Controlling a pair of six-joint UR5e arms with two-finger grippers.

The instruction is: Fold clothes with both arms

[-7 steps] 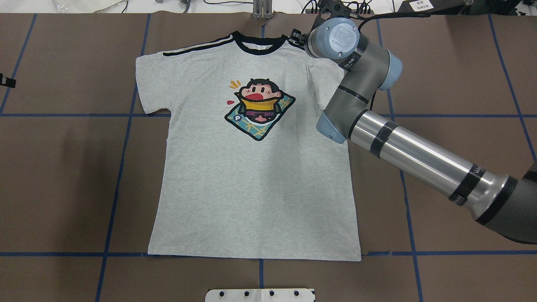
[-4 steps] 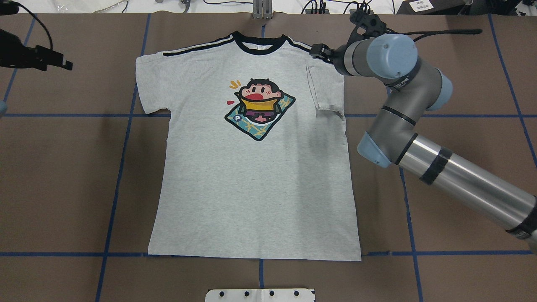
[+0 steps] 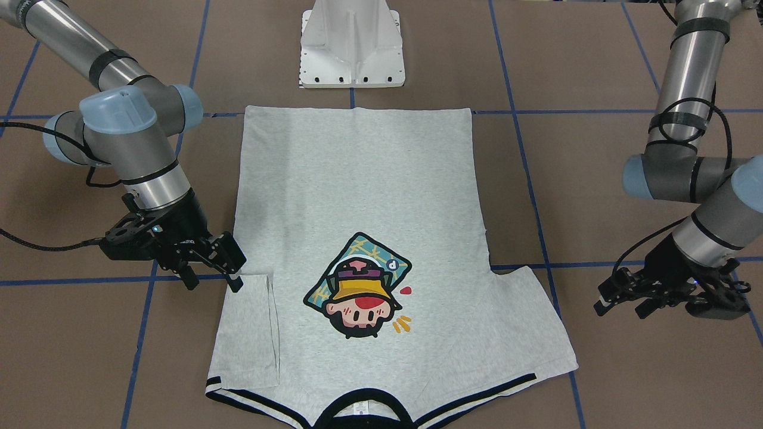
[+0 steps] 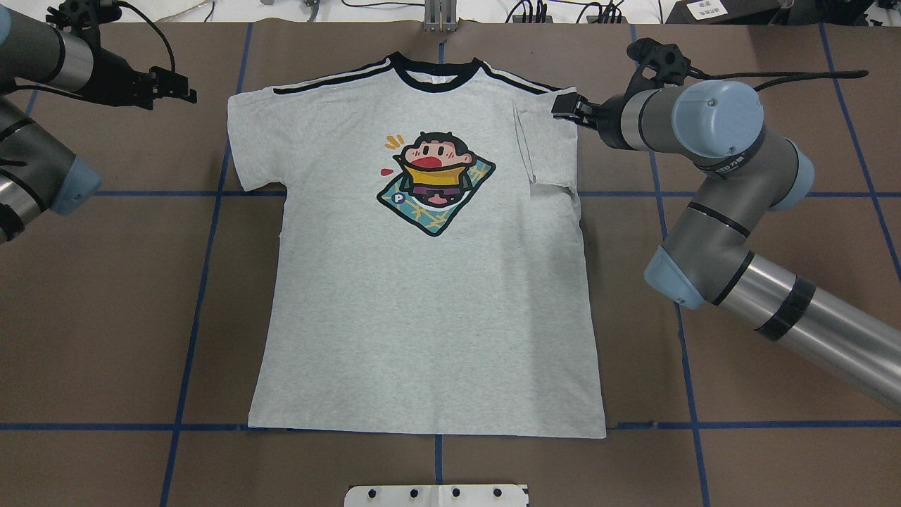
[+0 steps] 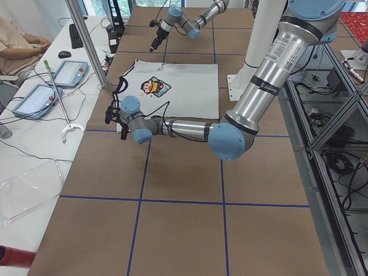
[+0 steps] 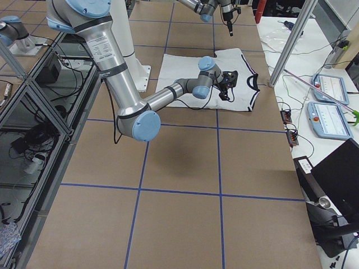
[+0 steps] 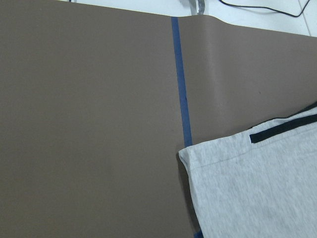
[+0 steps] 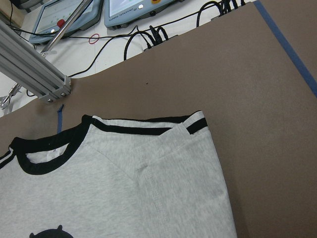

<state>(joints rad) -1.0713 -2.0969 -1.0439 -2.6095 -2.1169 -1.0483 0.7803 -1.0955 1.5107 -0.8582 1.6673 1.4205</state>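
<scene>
The grey T-shirt (image 4: 422,303) lies flat and face up on the table, collar at the far edge, cartoon print (image 4: 435,182) showing. Its sleeve on my right side (image 4: 545,144) is folded inward onto the body. The other sleeve (image 4: 253,141) lies spread out. My right gripper (image 4: 566,107) is open and empty, just off the folded shoulder edge; it also shows in the front view (image 3: 214,277). My left gripper (image 4: 179,86) is open and empty over bare table, left of the spread sleeve, and shows in the front view (image 3: 623,304). The left wrist view shows that sleeve's corner (image 7: 257,193).
The white pedestal base (image 3: 351,47) stands at the near edge by the shirt hem. Blue tape lines (image 4: 211,211) cross the brown table cover. Beyond the far edge are an aluminium post (image 8: 34,69), cables and tablets. A person (image 5: 17,46) sits at the side table.
My right arm has swung off the shirt to the right, its gripper now beside the folded shoulder. My left arm has come into view at the far left, moving toward the spread sleeve.
</scene>
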